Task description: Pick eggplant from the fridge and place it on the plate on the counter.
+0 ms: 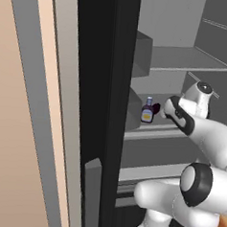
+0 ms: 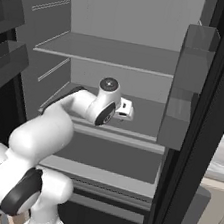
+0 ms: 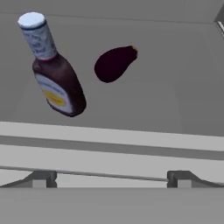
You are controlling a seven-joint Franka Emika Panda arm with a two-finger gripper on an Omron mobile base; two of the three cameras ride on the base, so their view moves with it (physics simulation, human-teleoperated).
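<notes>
My gripper (image 3: 111, 178) hangs with fingers spread wide, empty, at the fridge (image 1: 99, 109) shelf's edge. The eggplant (image 3: 114, 64) lies at 12 o'clock, a bottle (image 3: 54, 72) near it at 10.

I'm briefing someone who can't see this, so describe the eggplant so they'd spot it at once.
Look into the open fridge, at the middle shelf that the gripper faces. The eggplant lies there beside a bottle. It is the small, glossy, near-black purple oblong lying down, with no cap or label.

Arm outstretched forward, gripper (image 3: 109, 178) wide open, empty
</notes>
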